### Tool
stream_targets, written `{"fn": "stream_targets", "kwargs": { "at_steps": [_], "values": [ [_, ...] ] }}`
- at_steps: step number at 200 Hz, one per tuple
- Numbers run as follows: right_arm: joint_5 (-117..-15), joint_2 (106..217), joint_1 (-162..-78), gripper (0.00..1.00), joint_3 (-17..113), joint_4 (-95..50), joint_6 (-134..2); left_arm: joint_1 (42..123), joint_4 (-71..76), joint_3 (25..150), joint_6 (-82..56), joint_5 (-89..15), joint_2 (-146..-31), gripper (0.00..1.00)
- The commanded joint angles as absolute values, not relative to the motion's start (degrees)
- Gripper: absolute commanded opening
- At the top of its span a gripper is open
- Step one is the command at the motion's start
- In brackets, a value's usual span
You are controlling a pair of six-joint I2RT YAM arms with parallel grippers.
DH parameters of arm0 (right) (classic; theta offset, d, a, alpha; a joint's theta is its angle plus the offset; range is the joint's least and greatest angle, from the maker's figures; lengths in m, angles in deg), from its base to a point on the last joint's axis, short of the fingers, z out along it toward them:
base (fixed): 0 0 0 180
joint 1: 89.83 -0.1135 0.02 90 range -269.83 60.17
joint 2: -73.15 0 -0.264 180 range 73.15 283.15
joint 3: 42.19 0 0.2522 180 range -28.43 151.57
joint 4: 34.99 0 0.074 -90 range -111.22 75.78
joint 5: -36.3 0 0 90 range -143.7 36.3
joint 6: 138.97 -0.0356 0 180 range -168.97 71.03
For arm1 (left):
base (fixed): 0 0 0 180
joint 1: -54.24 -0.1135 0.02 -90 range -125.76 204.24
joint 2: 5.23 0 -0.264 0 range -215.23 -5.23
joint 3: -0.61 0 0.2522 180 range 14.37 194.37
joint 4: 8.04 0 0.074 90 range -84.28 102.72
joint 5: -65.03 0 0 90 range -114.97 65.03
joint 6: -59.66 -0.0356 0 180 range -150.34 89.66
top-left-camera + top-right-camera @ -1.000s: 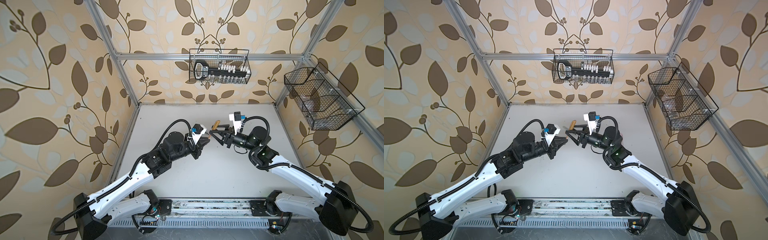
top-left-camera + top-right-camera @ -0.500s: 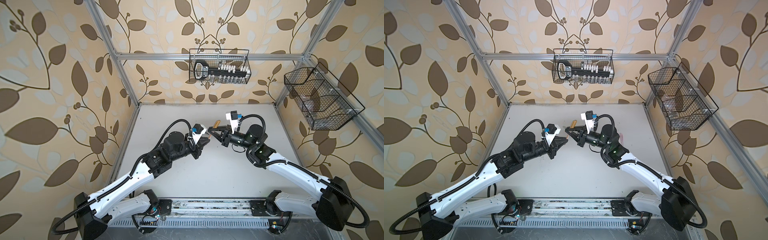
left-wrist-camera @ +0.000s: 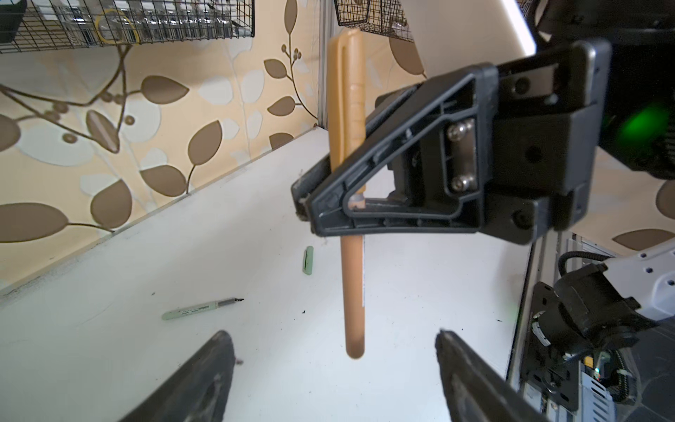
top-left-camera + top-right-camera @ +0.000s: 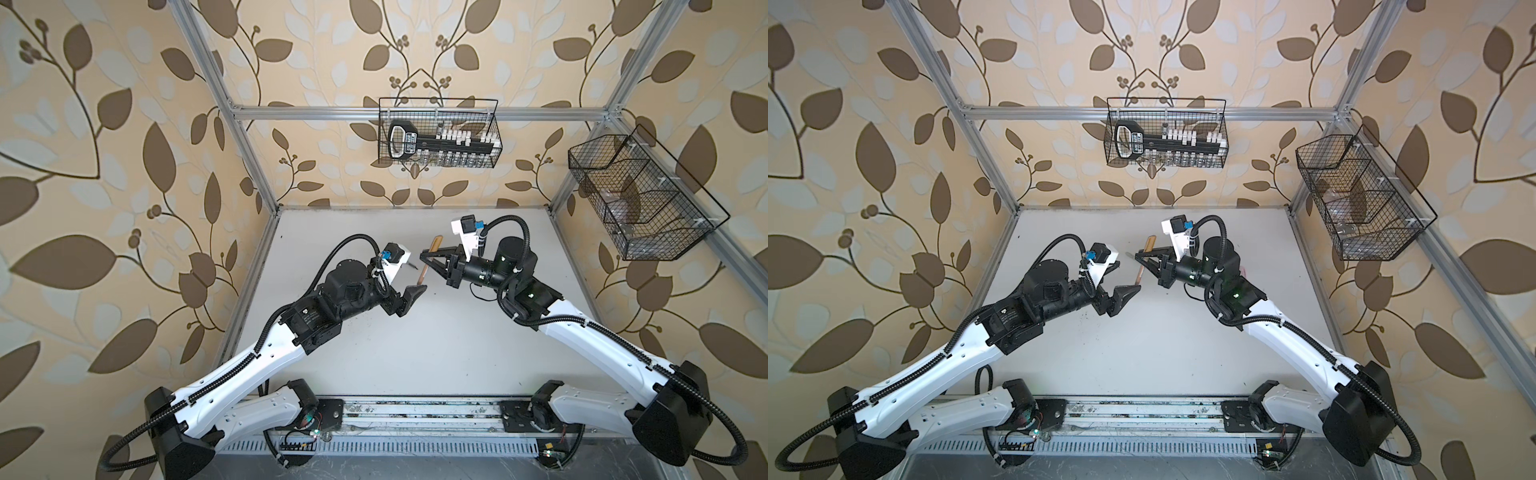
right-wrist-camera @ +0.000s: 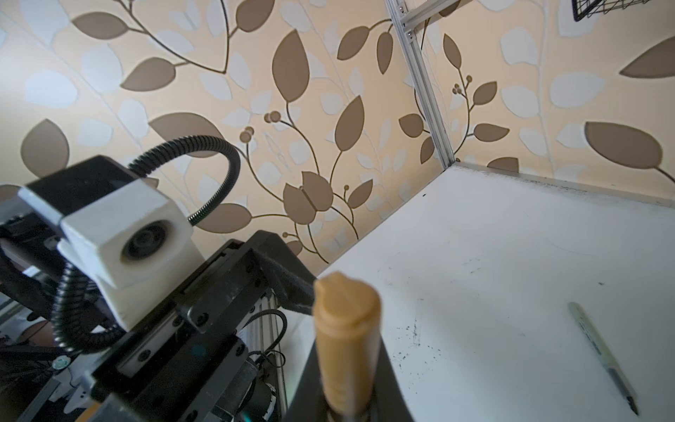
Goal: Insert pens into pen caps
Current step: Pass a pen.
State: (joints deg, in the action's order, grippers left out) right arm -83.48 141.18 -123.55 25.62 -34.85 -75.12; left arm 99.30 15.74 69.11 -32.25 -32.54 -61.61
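**A:** Start on the left. How is the left claw (image 3: pixel 332 338)?

**B:** Released. In the left wrist view its fingers (image 3: pixel 208 376) stand wide apart and grip nothing. In both top views it reaches toward the middle of the worktop (image 4: pixel 415 353), facing the other arm.

**A:** Anything lying on the worktop over there?

**B:** A pale green pen (image 3: pixel 201 308) lies flat and uncapped, with its dark tip bare. The pale green cap (image 3: pixel 308 260) lies near it, also flat, and the two do not touch.

**A:** And the brown pen (image 3: pixel 352 292)?

**B:** It is up in the air, off the worktop, between the two arms. The brown cap (image 3: pixel 345 91) is on it. The plain end of the barrel hangs in the gap between the left claw's fingers. As far as the left wrist view shows, it touches neither of them.

**A:** So who has it?

**B:** The right claw (image 3: pixel 308 199), clenched on the brown pen about where the cap meets the barrel. In both top views the pen sticks out on either side of that grip.

**A:** Further right?

**B:** The back basket (image 4: pixel 436 133), black wire, hangs on the rear wall with a rack of small items inside. The side basket (image 4: pixel 644 199) hangs on the right-hand wall, and I cannot make out what is in it.
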Motion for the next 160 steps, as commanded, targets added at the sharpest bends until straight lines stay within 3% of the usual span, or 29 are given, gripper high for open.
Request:
{"fn": "stream_targets", "kwargs": {
  "at_steps": [1, 58, 160],
  "values": [
    [-81.11, 139.27, -124.24, 0.0, 26.85, -27.13, -69.45, 99.51, 18.28, 72.84, -32.09, -36.26, -63.9, 0.84],
    [-78.93, 135.91, -124.99, 0.0, 25.49, -25.09, -67.43, 93.8, 14.63, 73.15, -27.85, -48.65, -67.56, 0.68],
    [-78.62, 137.02, -125.09, 0.0, 24.66, -28.8, -69.59, 93.27, 12.87, 74.23, -26.38, -57.6, -72.86, 0.63]
  ]
}}
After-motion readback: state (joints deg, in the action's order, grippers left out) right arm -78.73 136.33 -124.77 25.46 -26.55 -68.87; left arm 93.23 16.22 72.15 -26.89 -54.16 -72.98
